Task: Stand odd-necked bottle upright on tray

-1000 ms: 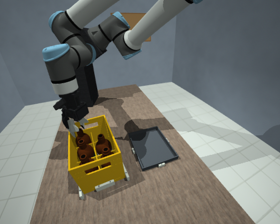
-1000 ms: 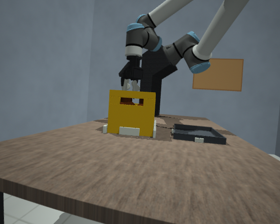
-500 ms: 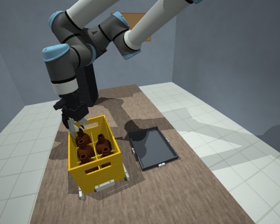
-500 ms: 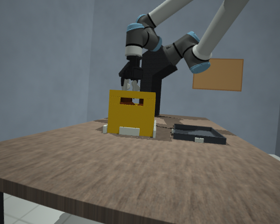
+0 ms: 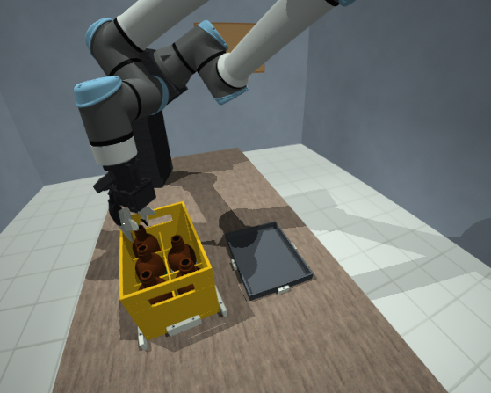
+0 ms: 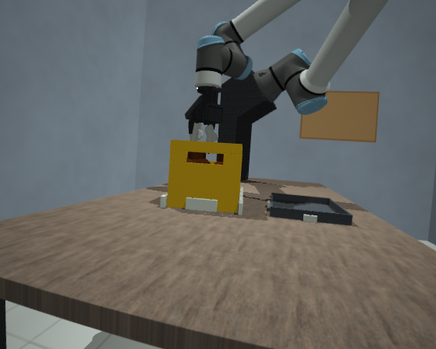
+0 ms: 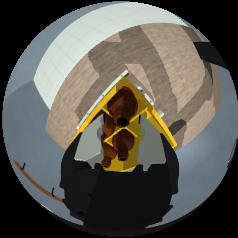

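Note:
The yellow crate (image 5: 176, 309) (image 6: 203, 186) (image 7: 160, 128) holds five brown bottles. Three stand along its left side: a far one (image 5: 145, 245), a middle one (image 5: 150, 266) and a front one (image 5: 147, 276). Two stand on the right: a rear one (image 5: 181, 255) and a front one (image 5: 185, 265). My gripper (image 5: 138, 228) (image 6: 203, 137) (image 7: 122, 114) points down at the far left corner of the crate, jaws partly open and empty, around or just above the far left bottle's mouth. Neck differences are too small to tell. The dark tray (image 5: 282, 254) (image 6: 289, 213) holds no bottle.
The tray lies right of the crate with a gap between them. Crate walls and yellow dividers (image 5: 164, 250) surround the bottles. White blocks (image 5: 184, 325) (image 6: 201, 204) sit against the crate's base, and smaller ones (image 5: 284, 289) (image 6: 310, 218) at the tray's sides.

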Motion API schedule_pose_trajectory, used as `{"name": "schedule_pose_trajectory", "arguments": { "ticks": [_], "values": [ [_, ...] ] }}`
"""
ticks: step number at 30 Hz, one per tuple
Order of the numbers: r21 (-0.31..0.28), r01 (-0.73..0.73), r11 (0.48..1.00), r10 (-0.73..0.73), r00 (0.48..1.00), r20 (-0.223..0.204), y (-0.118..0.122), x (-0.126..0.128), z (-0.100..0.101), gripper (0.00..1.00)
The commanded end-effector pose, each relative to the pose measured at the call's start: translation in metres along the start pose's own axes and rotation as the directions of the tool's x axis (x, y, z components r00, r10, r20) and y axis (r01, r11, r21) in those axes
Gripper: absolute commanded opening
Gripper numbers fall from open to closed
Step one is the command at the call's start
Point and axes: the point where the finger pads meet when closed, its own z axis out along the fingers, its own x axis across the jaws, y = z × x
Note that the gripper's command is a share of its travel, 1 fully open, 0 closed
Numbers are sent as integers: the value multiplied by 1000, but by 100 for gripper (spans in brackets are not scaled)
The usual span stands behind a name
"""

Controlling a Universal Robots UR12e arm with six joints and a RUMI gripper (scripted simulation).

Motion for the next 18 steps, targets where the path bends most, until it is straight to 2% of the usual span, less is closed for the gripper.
{"name": "schedule_pose_trajectory", "arguments": {
  "ticks": [1, 16, 18],
  "values": [
    [0, -1, 1000, 1, 1000, 3, 0, 0, -10, 38],
    [0, -1, 1000, 1, 1000, 3, 0, 0, -56, 38],
    [0, -1, 1000, 1, 1000, 3, 0, 0, -56, 38]
  ]
}}
